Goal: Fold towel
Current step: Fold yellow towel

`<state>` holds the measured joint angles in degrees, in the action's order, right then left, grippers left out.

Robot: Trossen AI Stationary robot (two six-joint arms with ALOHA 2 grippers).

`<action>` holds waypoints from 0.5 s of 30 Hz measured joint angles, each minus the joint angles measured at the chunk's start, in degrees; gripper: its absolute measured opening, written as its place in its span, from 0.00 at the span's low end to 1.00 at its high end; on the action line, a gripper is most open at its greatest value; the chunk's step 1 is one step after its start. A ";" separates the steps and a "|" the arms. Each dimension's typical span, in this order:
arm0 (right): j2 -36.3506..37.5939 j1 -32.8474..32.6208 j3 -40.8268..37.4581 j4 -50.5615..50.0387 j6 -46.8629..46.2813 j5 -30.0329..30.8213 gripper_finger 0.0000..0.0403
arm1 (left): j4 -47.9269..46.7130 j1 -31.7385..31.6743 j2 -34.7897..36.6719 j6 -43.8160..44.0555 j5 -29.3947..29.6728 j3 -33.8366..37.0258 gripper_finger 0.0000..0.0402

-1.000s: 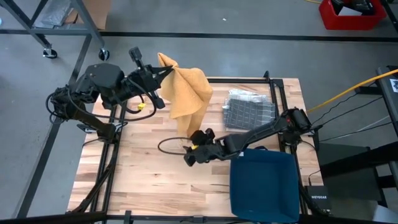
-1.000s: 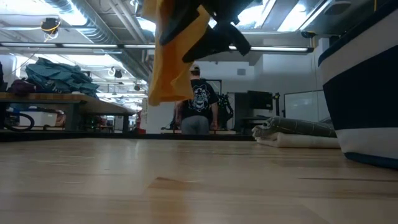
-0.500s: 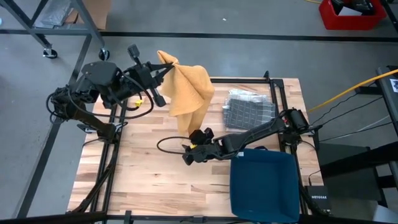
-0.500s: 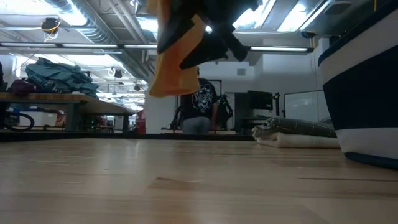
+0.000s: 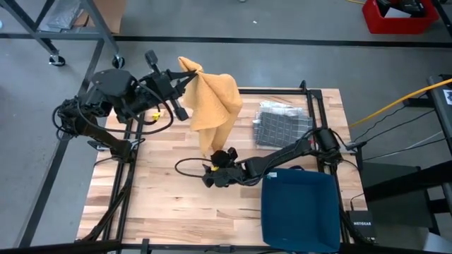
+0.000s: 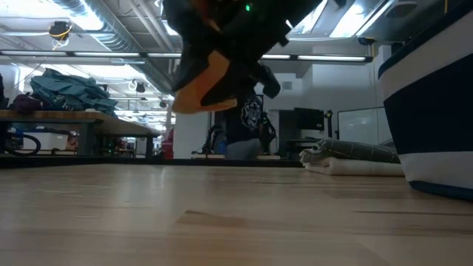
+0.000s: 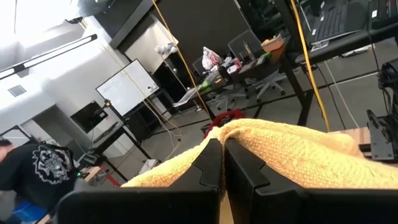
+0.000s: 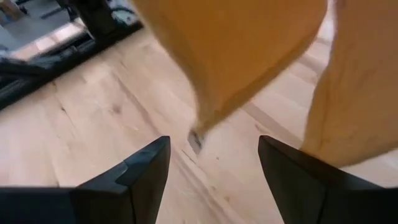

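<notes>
The towel is held up clamped in the left tool, while the right tool, fingers apart, is placed under its hanging corner, to be gripped next.

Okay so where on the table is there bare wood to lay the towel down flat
Bare wood runs along the table's left half, from the right gripper toward the left arm's base. The right half is crowded: gray folded cloth, blue bin. The yellow towel hangs from the left gripper.
</notes>
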<state>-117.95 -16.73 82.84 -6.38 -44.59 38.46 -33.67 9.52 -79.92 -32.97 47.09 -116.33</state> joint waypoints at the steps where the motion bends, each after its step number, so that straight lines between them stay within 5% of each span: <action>1: -0.35 0.29 -0.03 0.14 -0.02 -0.52 0.62 | 0.08 0.00 0.00 0.00 -0.01 0.00 0.00; 15: -0.41 2.65 -0.01 7.67 -0.14 -4.27 0.62 | -0.11 0.00 0.00 0.61 -0.02 0.00 0.00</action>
<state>-118.37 -14.09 82.83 1.29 -44.73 34.20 -33.78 9.52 -79.92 -32.36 47.07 -116.33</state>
